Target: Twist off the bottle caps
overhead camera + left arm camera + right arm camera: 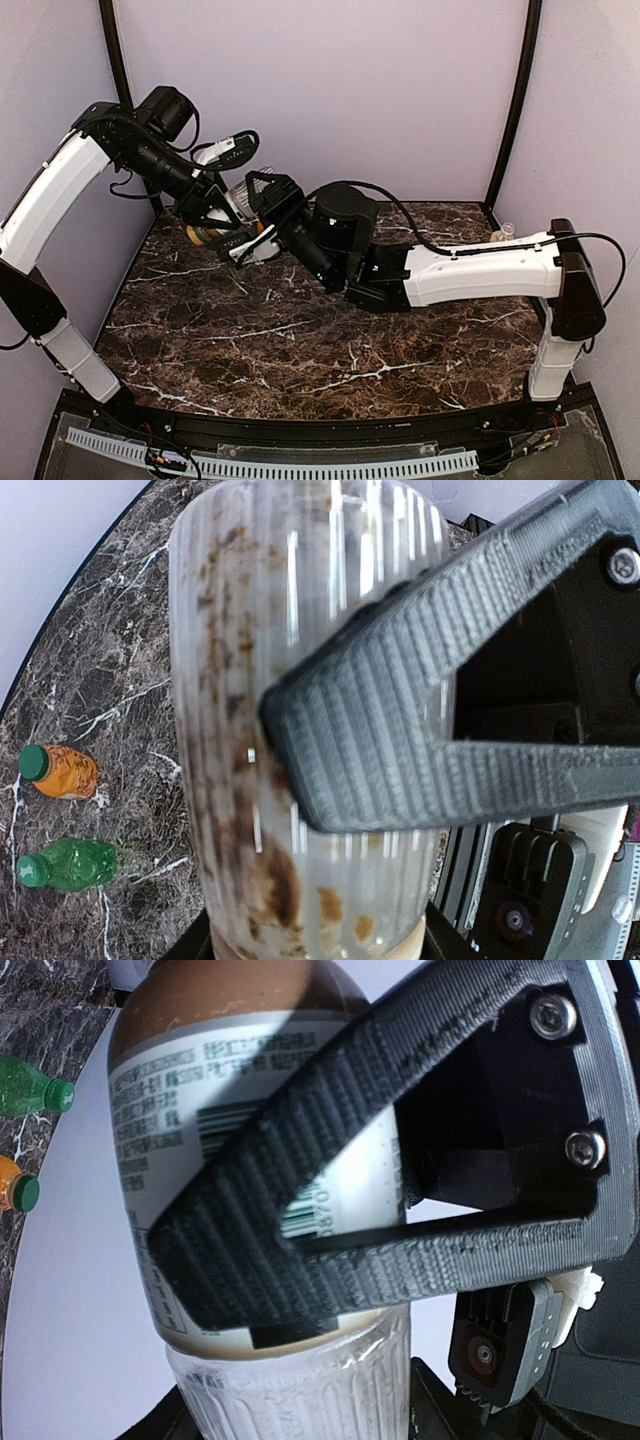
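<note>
The clear bottle with the brown label (240,190) is held in the air at the back left, between both grippers. My left gripper (215,207) is shut on its clear ribbed part (250,630), which is stained brown inside; one ribbed finger (400,700) lies across it. My right gripper (262,203) is shut on the labelled part (170,1090), with one finger (300,1160) across the barcode. The cap is hidden. The orange bottle (62,771) and the green bottle (68,865) stand on the table below. A pale bottle (503,232) stands at the back right.
The marble table (300,350) is ringed by purple walls with black corner posts (510,110). The two arms cross over the back left corner. In the right wrist view the green bottle (30,1087) and the orange bottle (12,1188) show at the left edge.
</note>
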